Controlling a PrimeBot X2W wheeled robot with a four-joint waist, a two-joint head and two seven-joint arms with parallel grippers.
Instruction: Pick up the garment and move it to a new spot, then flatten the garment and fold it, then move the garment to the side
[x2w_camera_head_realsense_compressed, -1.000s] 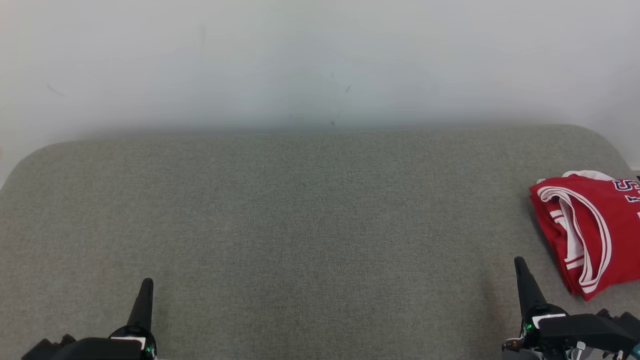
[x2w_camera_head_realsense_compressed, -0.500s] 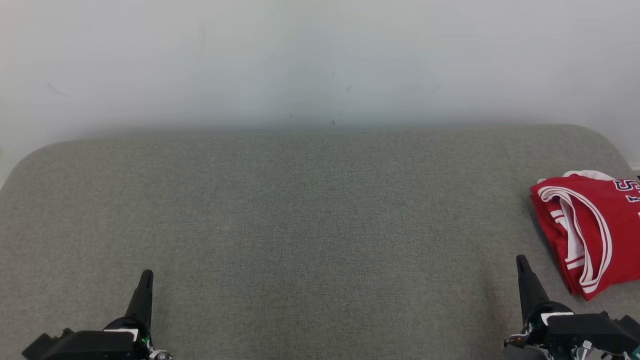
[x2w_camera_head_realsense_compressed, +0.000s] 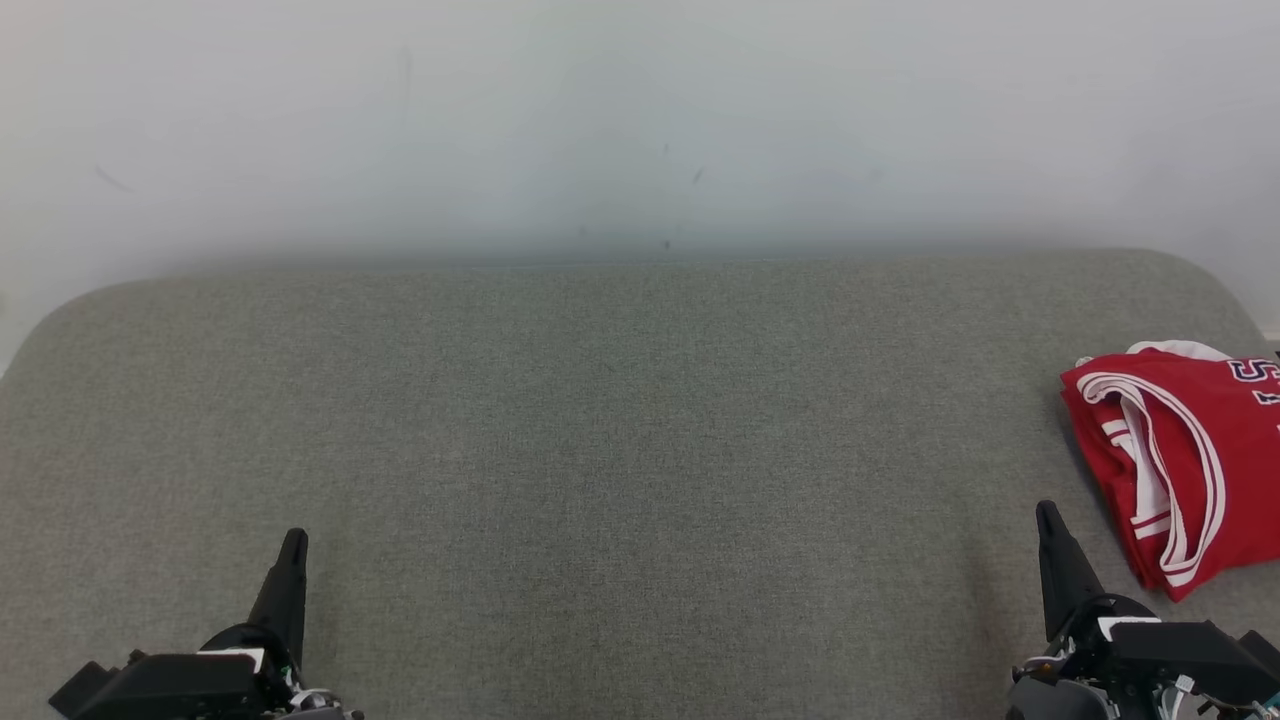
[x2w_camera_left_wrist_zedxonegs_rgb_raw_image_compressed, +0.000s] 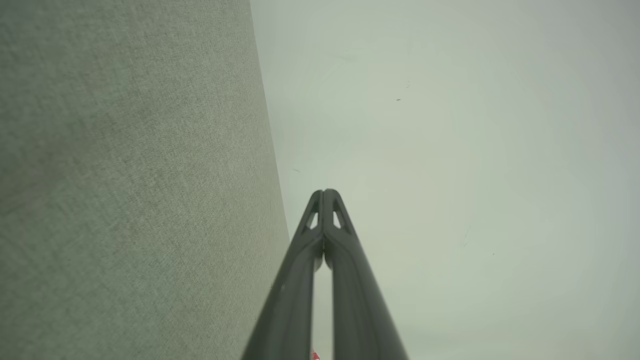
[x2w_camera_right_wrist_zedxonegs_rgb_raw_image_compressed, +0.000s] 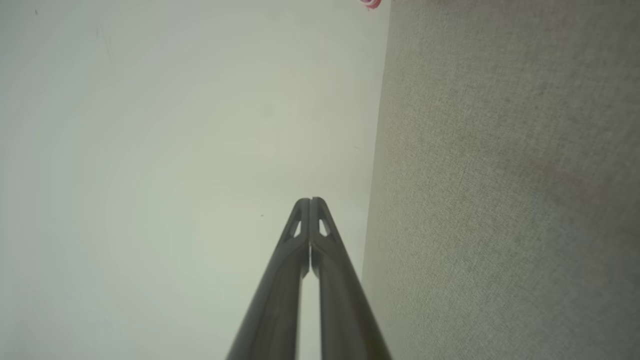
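The folded red jersey with white trim (x2w_camera_head_realsense_compressed: 1245, 470) lies at the right end of the grey-green woven fabric surface (x2w_camera_head_realsense_compressed: 640, 450) (partly cut off by the frame edge); the right gripper (x2w_camera_head_realsense_compressed: 1047, 512) stands near it, not touching, fingers clenched on nothing; the left gripper (x2w_camera_head_realsense_compressed: 294, 540), well apart, is likewise pressed closed and empty.

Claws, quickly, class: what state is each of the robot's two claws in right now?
Left claw: closed, holding nothing.
Right claw: closed, holding nothing; the folded red-and-white jersey lies apart from it.
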